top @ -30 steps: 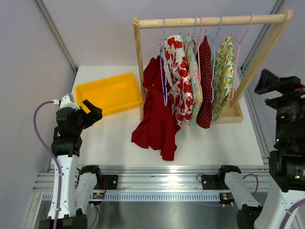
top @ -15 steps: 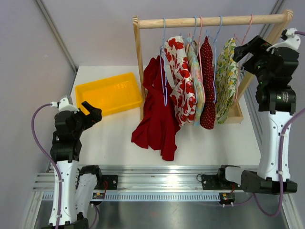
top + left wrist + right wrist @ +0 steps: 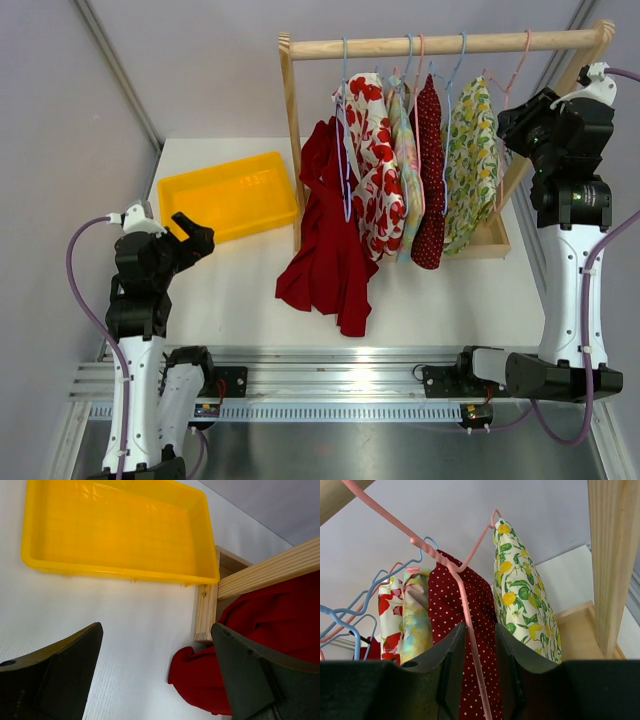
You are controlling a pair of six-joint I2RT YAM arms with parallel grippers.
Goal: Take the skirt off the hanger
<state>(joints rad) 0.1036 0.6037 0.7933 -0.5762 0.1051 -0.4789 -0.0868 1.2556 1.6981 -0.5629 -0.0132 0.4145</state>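
Note:
A lemon-print skirt (image 3: 468, 160) (image 3: 520, 590) hangs on a pink wire hanger (image 3: 510, 75) (image 3: 465, 610) at the right end of the wooden rail (image 3: 440, 44). My right gripper (image 3: 515, 110) (image 3: 480, 627) is raised beside it. Its jaws are narrowed round the hanger's slanted wire, with a gap still showing beside the wire. Well above the table's left, my left gripper (image 3: 195, 235) (image 3: 156, 626) is wide open and holds nothing. It faces the yellow tray (image 3: 115, 530) and a red garment (image 3: 270, 625).
Other garments hang left of the skirt: red polka-dot (image 3: 431, 170), pastel (image 3: 408, 170), red-flowered (image 3: 375, 160). The red garment (image 3: 330, 240) drapes down to the table. The yellow tray (image 3: 228, 195) lies at back left. The rack's slanted post (image 3: 610, 565) stands right of my right gripper.
My right arm has swung down from the right to the rack's right end, and its jaws have narrowed round the pink hanger wire. The left arm has barely moved.

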